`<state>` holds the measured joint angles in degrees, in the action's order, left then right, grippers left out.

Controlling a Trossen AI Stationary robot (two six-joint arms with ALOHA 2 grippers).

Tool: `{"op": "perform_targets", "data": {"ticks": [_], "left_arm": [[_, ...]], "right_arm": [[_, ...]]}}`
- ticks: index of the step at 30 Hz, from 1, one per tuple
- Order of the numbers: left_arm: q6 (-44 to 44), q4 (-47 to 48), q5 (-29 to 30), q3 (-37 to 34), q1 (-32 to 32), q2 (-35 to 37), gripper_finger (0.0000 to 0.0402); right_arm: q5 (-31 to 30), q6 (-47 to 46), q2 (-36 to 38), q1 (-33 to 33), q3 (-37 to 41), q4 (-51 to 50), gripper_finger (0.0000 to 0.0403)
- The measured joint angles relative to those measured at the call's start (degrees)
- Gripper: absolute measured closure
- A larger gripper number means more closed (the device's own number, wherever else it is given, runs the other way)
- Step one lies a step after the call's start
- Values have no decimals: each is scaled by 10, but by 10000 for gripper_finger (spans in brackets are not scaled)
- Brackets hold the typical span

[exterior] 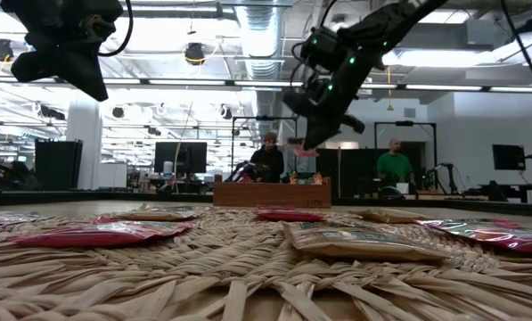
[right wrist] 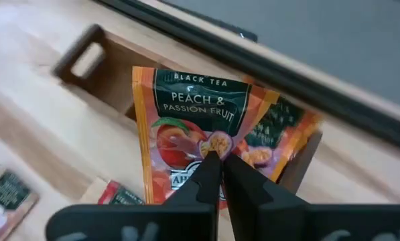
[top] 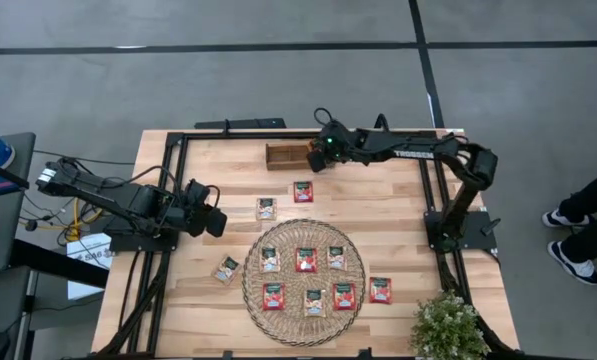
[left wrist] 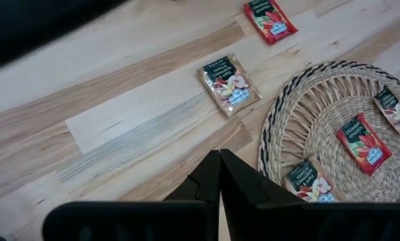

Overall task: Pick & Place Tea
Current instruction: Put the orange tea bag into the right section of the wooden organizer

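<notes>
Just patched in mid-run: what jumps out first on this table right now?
The right gripper stands out first: it pinches an orange peach tea sachet over the wooden tray at the table's far edge. Next comes the round woven mat near the front, with six sachets lying on it and more scattered around it. The left gripper is shut and empty over bare wood left of the mat.

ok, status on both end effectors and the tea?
Right end effector shut on peach sachet, over wooden tray. Left end effector shut, empty, beside woven mat. Nothing blocking.
</notes>
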<state>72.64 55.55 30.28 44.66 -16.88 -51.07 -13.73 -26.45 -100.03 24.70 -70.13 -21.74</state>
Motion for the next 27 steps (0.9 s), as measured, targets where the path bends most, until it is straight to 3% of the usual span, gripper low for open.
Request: {"op": "perform_targets", "data": {"ticks": [9, 16, 27], "left_arm": [[-15, 0, 0, 0, 0, 0, 402], [-17, 0, 0, 0, 0, 0, 402], [-20, 0, 0, 0, 0, 0, 401]], "right_arm": [[-11, -87, -62, 8, 0, 22, 399], [-75, -97, -59, 14, 0, 22, 401], [-118, -125, -62, 12, -1, 43, 398]]}}
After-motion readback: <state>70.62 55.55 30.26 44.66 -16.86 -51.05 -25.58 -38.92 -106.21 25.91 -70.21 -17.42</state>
